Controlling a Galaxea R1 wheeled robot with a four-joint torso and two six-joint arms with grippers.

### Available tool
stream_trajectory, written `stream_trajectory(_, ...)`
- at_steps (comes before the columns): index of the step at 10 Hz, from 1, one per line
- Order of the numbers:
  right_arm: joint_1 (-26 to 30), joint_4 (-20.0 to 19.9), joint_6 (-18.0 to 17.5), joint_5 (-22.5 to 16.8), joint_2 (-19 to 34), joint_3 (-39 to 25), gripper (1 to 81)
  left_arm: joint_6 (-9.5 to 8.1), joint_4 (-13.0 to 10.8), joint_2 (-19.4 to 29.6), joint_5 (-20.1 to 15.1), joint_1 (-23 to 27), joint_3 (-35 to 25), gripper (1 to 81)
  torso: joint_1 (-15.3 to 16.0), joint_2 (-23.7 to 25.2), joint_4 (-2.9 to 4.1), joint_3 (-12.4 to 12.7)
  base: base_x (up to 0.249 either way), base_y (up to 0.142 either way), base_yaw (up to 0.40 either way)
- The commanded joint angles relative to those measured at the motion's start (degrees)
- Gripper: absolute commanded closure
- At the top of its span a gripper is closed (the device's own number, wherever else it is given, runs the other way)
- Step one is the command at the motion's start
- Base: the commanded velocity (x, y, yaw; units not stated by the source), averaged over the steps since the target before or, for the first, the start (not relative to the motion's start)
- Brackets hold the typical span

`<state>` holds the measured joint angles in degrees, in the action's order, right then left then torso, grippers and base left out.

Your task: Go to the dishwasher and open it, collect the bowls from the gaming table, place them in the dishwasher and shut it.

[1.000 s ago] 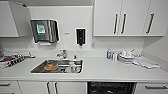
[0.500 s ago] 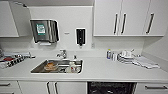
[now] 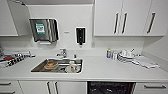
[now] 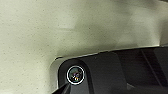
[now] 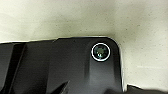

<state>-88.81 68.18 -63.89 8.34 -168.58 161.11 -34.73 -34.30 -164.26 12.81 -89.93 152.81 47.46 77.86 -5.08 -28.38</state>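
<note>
Kitchenette, seen from the head camera, facing the wall

- Bench [image 3: 112,71]: white worktop running the full width, a white splashback behind it.
- Sink [image 3: 41,67]: steel basin let into the bench left of centre, holding used dishes, among them something orange-brown that is too blurred to name; tap [image 3: 62,53] on the rear edge. Judged to be left there for washing.
- Paper towel dispenser [image 3: 44,30]: steel box on the wall above the sink, within reach of wet hands.
- Soap dispenser [image 3: 80,35]: dark unit on the wall, right of the towel box.
- Upper cabinets [image 3: 130,17]: white doors with dark bar handles, top right.
- Stacked dishes [image 3: 125,56] and a small bottle [image 3: 109,53]: grouped on the bench near the right corner, a cloth [image 3: 147,63] spread beside them.
- Dishwasher [image 3: 110,88]: below the bench edge, right of the sink; a dark, glossy front shows, so it is judged shut and still to be opened.
- Bowls, gaming table: none identified here; fetching judged outstanding.
- Left claw, right claw: wrist cameras give dark robot housing over pale speckled floor [image 4: 37,37]; whether either claw is open or closed cannot be told
</note>
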Motion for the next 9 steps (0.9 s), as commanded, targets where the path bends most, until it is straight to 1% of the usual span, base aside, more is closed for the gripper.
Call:
stream_trajectory(1, 3.41, 0.37, -0.27, -7.63, -1.86, 0.51, 1.0, -0.16, -0.06, -0.81, -2.18, 2.69, 1.17, 1.0, -3.61, -5.60, 0.00, 0.00, 0.000, 0.000, 0.000)
stream_trajectory(2, 3.41, 0.37, -0.27, -8.87, -2.31, 0.51, 1.0, -0.08, -0.06, -1.34, -2.18, 2.61, 1.70, 1.0, -4.94, -7.68, 0.00, 0.00, 0.000, 0.000, 0.000)
stream_trajectory(4, 3.33, 0.20, -0.27, -9.05, -2.92, 0.25, 1.0, -0.07, -0.06, -2.05, -2.18, 2.61, 3.11, 1.0, -7.67, -11.94, 0.00, 0.00, 0.000, 0.000, 0.000)
stream_trajectory(6, 2.71, 0.64, -0.01, -9.05, -3.01, 0.51, 1.0, 0.19, -0.06, -2.40, -2.18, 2.61, 3.29, 1.0, -10.29, -16.00, 0.00, 0.00, 0.000, 0.000, 0.000)
stream_trajectory(8, 1.57, 1.59, 0.43, -7.11, -2.05, -1.50, 1.0, 0.37, -0.06, -2.66, -2.35, 2.61, 3.37, 1.0, -12.98, -20.23, 0.00, -0.02, 0.000, 0.000, 0.000)
stream_trajectory(9, 0.96, 3.27, 1.04, -5.44, -1.43, -3.18, 1.0, 0.45, -0.06, -2.66, -2.35, 2.61, 3.37, 1.0, -14.34, -22.35, 0.00, -0.02, 0.000, 0.000, 0.000)
